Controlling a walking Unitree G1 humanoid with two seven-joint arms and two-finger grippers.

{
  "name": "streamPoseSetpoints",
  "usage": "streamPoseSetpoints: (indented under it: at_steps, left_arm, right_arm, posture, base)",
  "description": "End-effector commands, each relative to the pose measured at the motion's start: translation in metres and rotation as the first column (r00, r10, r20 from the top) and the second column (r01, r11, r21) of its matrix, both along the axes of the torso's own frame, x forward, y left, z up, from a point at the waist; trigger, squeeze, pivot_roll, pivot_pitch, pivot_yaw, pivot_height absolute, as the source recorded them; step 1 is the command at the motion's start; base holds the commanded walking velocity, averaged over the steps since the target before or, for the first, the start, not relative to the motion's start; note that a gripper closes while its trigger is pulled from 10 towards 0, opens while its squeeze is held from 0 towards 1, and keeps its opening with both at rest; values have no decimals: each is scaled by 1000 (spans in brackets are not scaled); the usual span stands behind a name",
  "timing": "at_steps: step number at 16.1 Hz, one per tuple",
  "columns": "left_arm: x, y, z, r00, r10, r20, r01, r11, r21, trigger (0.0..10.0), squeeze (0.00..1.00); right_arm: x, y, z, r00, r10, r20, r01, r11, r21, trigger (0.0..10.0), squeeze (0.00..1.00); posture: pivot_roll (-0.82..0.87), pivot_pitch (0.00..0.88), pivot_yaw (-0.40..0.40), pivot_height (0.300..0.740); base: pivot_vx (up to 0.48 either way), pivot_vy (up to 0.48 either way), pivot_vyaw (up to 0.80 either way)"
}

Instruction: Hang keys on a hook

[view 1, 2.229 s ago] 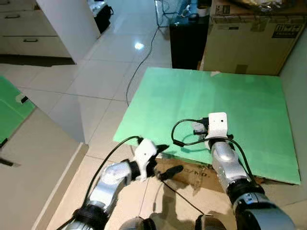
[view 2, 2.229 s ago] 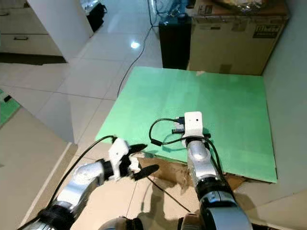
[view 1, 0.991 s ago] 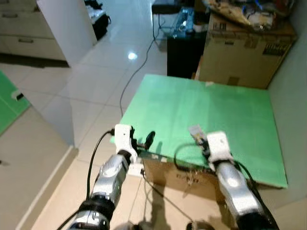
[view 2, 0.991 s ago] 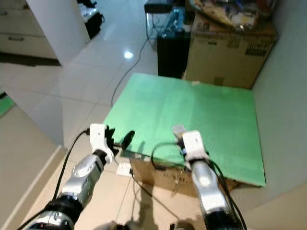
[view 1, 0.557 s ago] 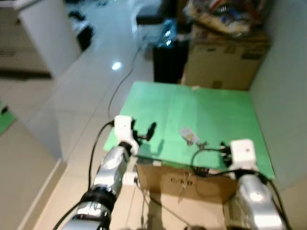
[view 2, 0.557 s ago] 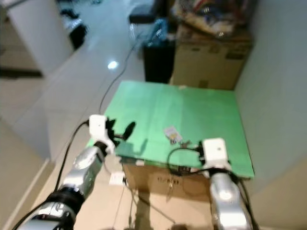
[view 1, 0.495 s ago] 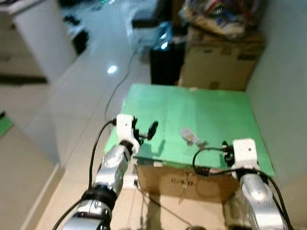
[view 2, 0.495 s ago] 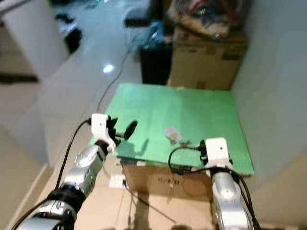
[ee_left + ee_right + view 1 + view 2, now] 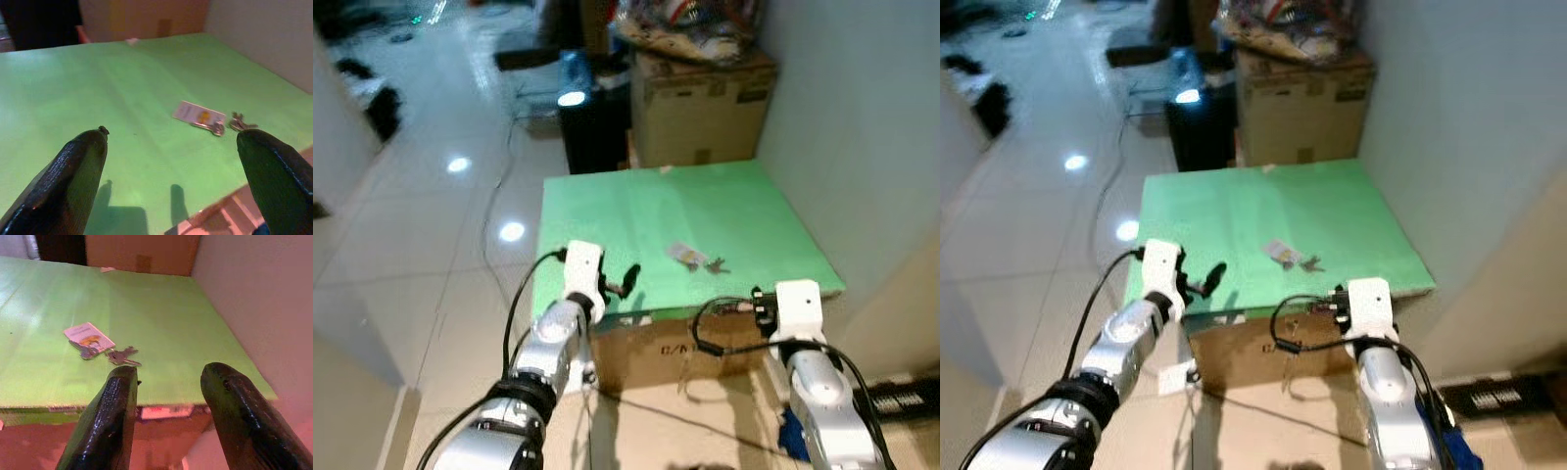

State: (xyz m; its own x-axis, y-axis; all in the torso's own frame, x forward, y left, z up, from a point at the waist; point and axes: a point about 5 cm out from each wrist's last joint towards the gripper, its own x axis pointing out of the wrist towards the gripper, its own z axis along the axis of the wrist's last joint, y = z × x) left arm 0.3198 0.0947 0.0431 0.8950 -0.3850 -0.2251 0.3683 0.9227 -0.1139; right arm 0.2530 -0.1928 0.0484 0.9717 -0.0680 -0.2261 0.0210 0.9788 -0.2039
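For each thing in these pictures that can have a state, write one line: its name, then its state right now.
keys: lying flat on the green board, ungripped, white tag attached
green board: resting flat on top of a cardboard box
left gripper: open, above the board's near left part, holding nothing
right gripper: open, at the board's near edge, short of the keys
large cardboard box: heaped with clutter on top

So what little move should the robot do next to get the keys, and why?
Probably reach the right hand forward and down toward the keys. They lie flat on the green board with a white tag, untouched; that hand is open, at the board's near edge and pointing to the right of them.
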Motion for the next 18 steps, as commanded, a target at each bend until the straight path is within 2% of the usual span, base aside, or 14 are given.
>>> streamPoseSetpoints:
  at_steps: [1, 6, 7, 8, 11, 14, 18]
  left_arm:
    - [5, -2, 6, 1000, -6, 24, 6, 1000, 21, 10000, 0]
    - [2, -11, 3, 1000, -20, 14, 20, 1000, 9, 10000, 0]
    - [1, -13, 1, 1000, -28, -1, 28, 1000, -15, 10000, 0]
    - [0, -15, 1, 999, -37, -6, 37, 998, -51, 10000, 0]
    - [-7, -29, -2, 996, -92, -15, 91, 994, -58, 10000, 0]
    - [-5, -29, -2, 998, -66, -18, 64, 996, -64, 10000, 0]
    - [-8, -32, -5, 994, -100, -34, 98, 994, -38, 10000, 0]
  right_arm:
    - [-4, -3, -2, 1000, -14, -13, 14, 1000, 10, 10000, 0]
    - [-7, -3, -3, 1000, -11, -21, 11, 1000, -2, 10000, 0]
    - [-7, -2, -3, 1000, -4, -23, 3, 1000, -20, 10000, 0]
    - [-6, -1, -3, 1000, 1, -29, -1, 1000, -20, 10000, 0]
    - [-6, 1, -4, 1000, -5, -27, 5, 1000, -10, 10000, 0]
    - [-7, 3, -5, 1000, 0, -31, 0, 1000, -11, 10000, 0]
    - [-8, 4, -5, 999, 8, -36, -9, 1000, -15, 10000, 0]
  posture:
    - [-211, 0, 95, 740]
    - [-242, 13, 120, 740]
    - [-244, 15, 124, 740]
    - [-245, 15, 125, 740]
    - [-249, 21, 134, 740]
    - [-253, 30, 136, 740]
    - [-256, 34, 137, 740]
  base:
    - [0, 0, -587]
    - [0, 0, -629]
    - [0, 0, 0]
    - [382, 0, 0]
    - [421, 0, 0]
    - [435, 0, 0]
    - [443, 0, 0]
